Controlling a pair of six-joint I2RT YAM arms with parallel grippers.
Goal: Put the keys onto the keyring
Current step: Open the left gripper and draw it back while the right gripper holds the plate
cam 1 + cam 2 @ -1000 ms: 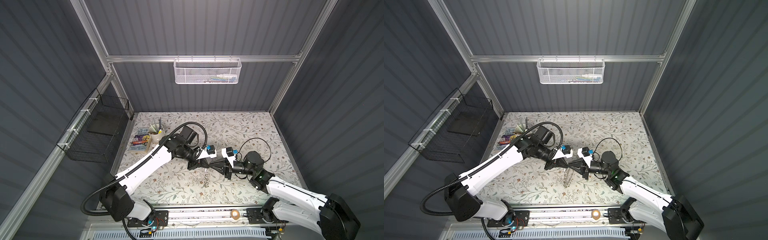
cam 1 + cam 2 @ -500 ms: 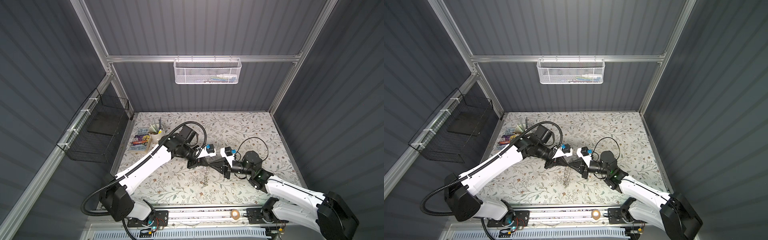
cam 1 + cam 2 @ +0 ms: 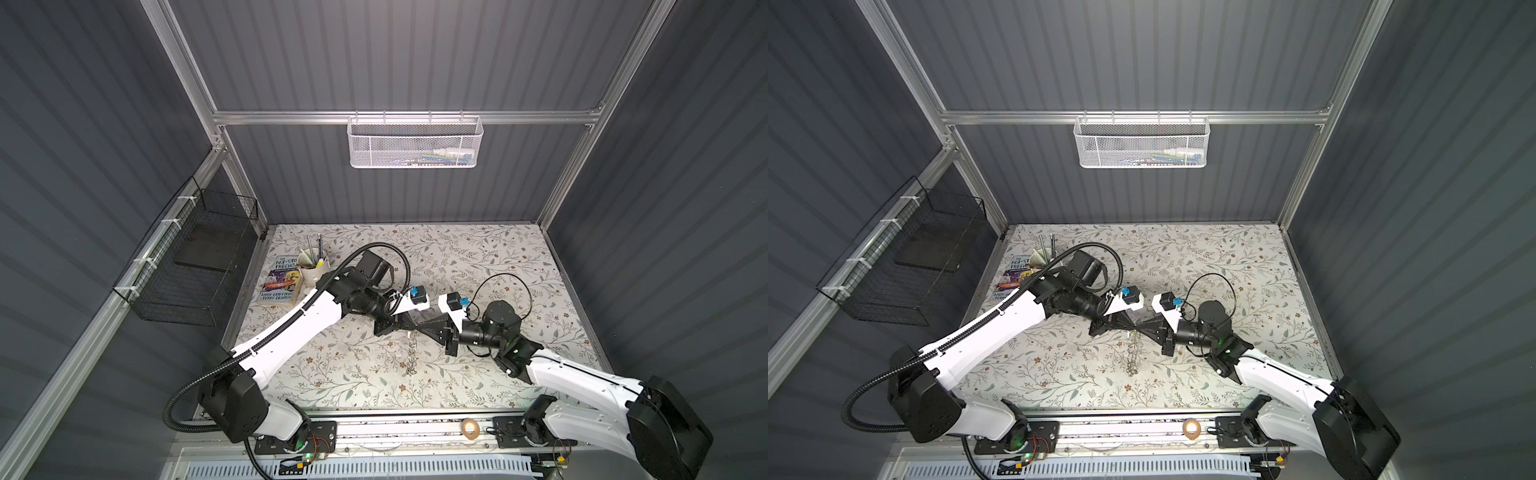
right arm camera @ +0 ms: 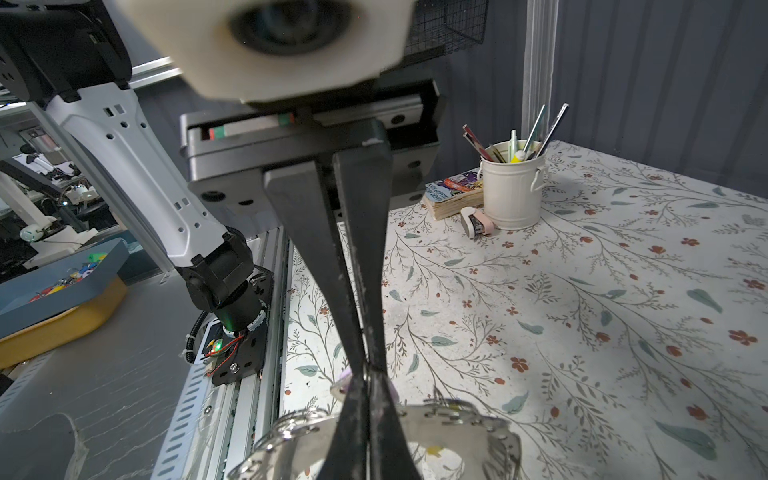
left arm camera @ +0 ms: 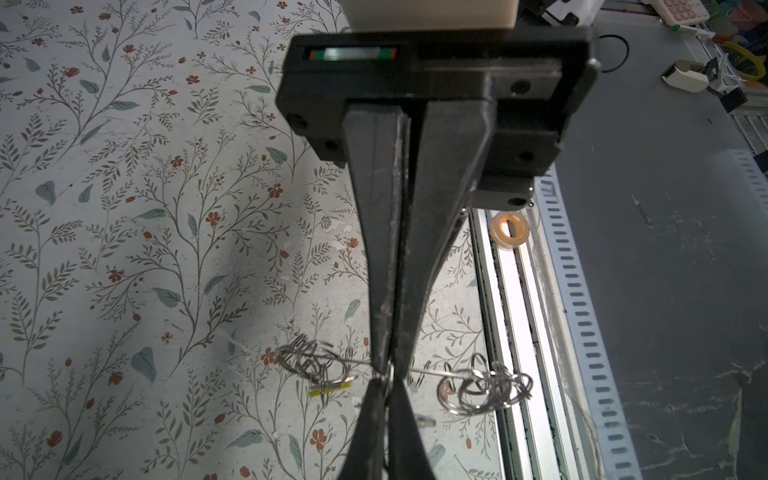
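Above the middle of the floral surface (image 3: 332, 374), the left gripper (image 3: 406, 328) is clamped on the rim of the keyring (image 3: 411, 353), which hangs edge-on beneath its tips. The right gripper (image 3: 419, 328), also pressed together, meets it tip to tip at that rim. Whether it grips the ring cannot be told. A lilac tag (image 4: 344, 384) shows beside the tips.

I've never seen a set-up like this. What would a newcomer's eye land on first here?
Most striking are the left gripper and right gripper, both shut, meeting tip to tip over the middle of the floral table. The keyring dangles edge-on from where they meet, with small wire loops along its rim. Next, a white mesh basket hangs high at the back.
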